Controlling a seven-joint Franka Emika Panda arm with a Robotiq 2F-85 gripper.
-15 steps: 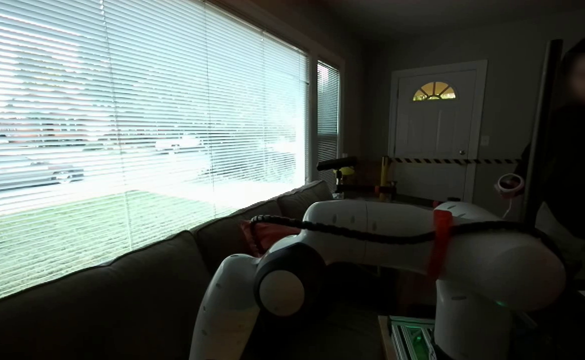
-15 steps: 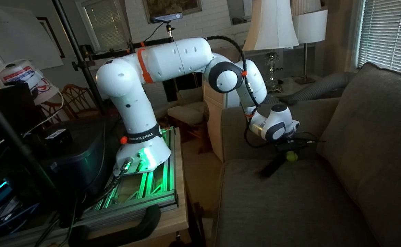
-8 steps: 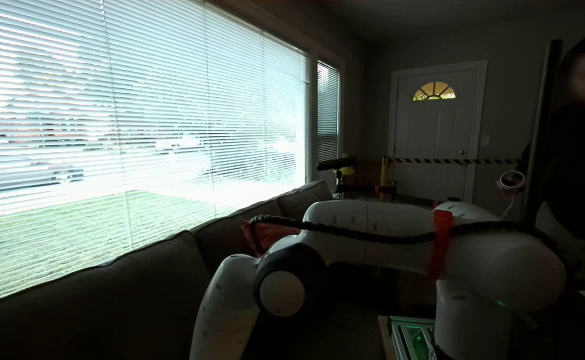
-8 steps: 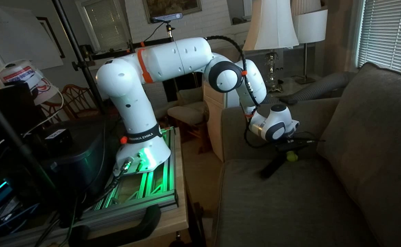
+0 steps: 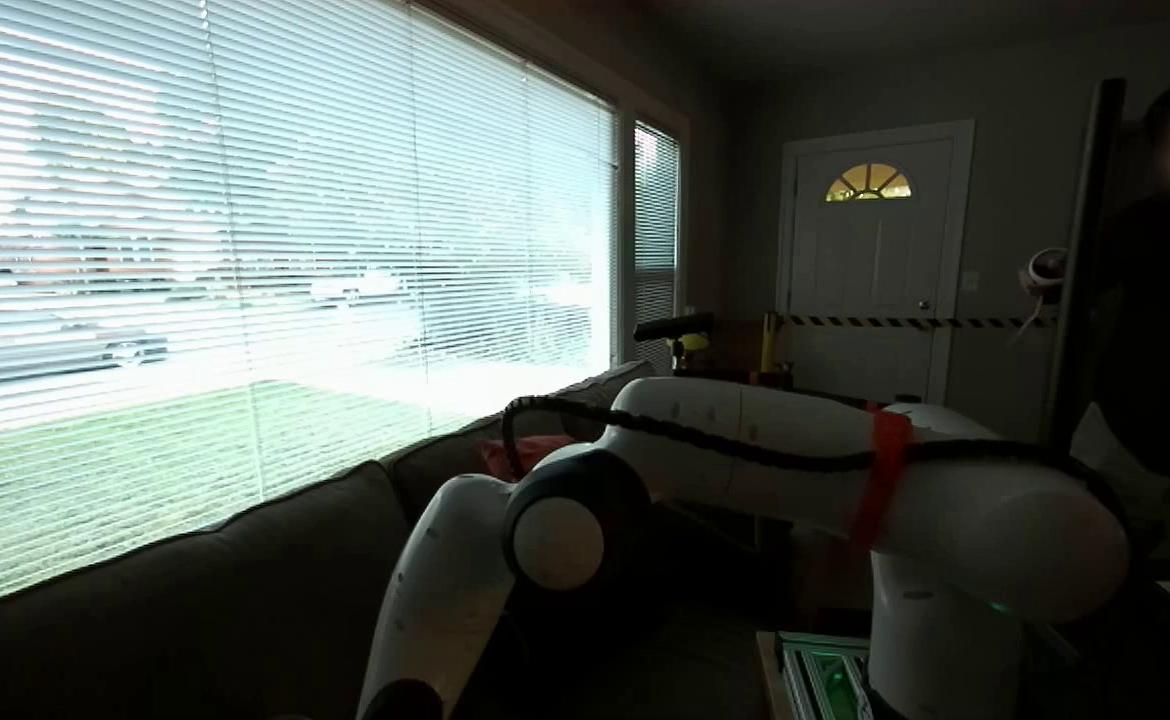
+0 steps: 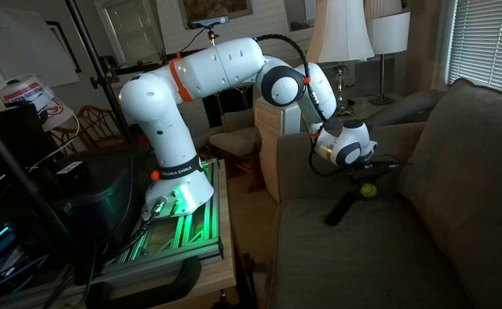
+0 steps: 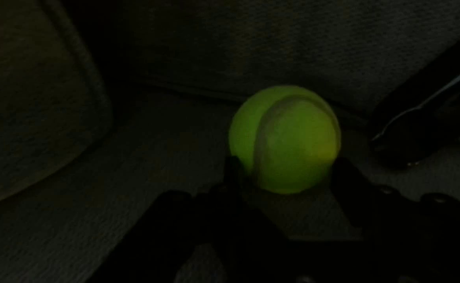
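Wrist view shows the gripper (image 7: 284, 173) with its two dark fingers (image 7: 350, 192) clamped on a yellow-green tennis ball (image 7: 287, 137), one at either side. The ball is at the sofa seat (image 6: 362, 257), near the sofa arm (image 6: 291, 171); whether its underside touches the fabric cannot be told. Near the ball, apart from it, a long dark object (image 6: 340, 209) lies on the seat. A big back cushion (image 6: 461, 184) leans close by on the opposite side. Behind the sofa arm are a ribbed grey hose (image 6: 405, 108) and a tall lamp (image 6: 340, 34). In an exterior view, striped tape (image 5: 845, 321) crosses a door (image 5: 860, 250).

"FRANKA EMIKA" reads on the black band (image 6: 179, 172) round the robot's base (image 6: 191, 195). Red and blue lettering on a white container (image 6: 32, 96) is unclear; handwriting on a white sheet (image 6: 19, 47) is too faint to read.
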